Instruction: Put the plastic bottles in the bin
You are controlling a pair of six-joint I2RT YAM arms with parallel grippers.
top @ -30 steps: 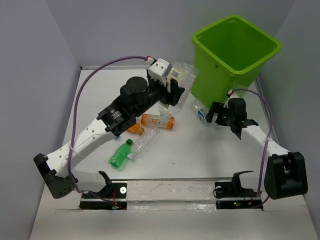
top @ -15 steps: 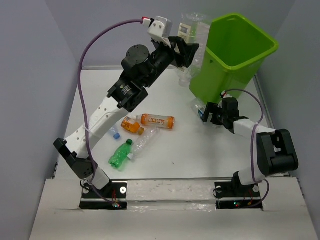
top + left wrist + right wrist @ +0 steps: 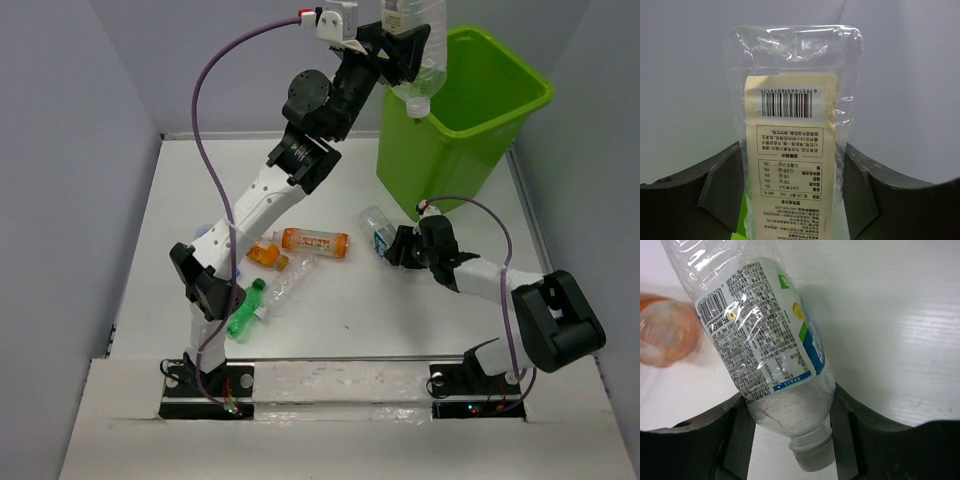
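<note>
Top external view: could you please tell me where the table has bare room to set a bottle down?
Bare: the table's far-left corner beyond the left arm, and the near middle between the green bottle and the right arm. Crowded: the centre, where the orange bottle, clear bottle and green bottle cluster, and by the bin.

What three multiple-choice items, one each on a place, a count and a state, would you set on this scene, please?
1. Where is the left gripper's cream-labelled bottle relative to the bin?
A. lying inside it
B. raised in the air by its rim
C. beneath it

2. How many bottles are gripped?
A. none
B. one
C. two

3. How is the green bottle placed?
A. upright
B. on its side on the table
C. gripped

Answers:
1 B: the top view shows it held high, cap down, at the near rim.
2 C: the right gripper also clamps a blue-labelled bottle.
3 B: it lies flat beside the left arm.
</note>
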